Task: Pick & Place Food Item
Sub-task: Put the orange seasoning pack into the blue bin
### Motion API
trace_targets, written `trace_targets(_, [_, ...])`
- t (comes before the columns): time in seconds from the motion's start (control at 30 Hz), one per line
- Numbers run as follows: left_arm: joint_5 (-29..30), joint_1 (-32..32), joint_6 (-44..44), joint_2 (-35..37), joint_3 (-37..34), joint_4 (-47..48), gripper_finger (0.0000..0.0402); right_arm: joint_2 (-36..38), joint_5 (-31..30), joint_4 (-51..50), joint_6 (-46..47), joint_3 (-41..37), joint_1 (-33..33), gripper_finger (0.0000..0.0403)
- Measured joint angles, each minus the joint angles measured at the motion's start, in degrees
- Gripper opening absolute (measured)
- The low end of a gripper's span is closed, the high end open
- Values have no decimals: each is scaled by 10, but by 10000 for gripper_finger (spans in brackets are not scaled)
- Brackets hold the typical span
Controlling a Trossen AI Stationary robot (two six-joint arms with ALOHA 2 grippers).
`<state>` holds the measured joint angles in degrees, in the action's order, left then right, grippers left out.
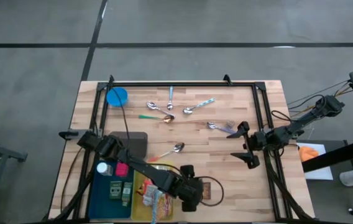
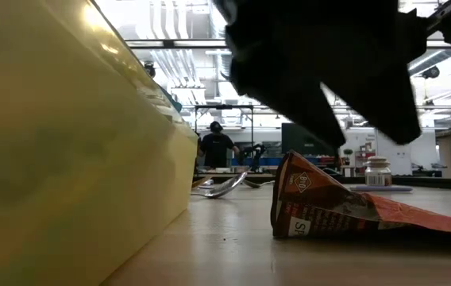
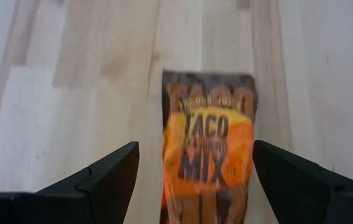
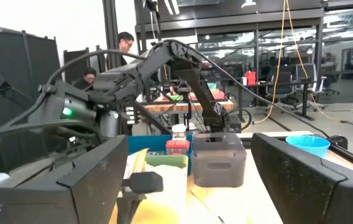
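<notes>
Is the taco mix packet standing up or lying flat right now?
Lying flat. The packet rests face-up on the table, label readable, between the open left gripper's fingers; the low view shows it lying too.

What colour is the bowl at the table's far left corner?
Blue bowl, clearest in the high view.

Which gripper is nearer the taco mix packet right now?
Left. The left gripper hangs open right over the taco mix packet, a finger on either side. The right gripper waits open near the table's right edge, well away from it.
</notes>
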<state>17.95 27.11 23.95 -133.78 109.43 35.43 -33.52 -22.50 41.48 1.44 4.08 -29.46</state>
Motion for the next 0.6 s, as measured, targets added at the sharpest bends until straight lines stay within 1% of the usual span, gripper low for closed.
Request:
trace_targets(0.13, [-1,-1,10,0,0,20,317,-1,0,-8,0,0,0,338])
trace_targets(0.33, [-24,-1,19,0,-4,36,317,-1,0,-8,0,0,0,338])
trace_targets(0.6, [-50,-2,55,0,-50,15,317,-1,0,-8,0,0,0,338])
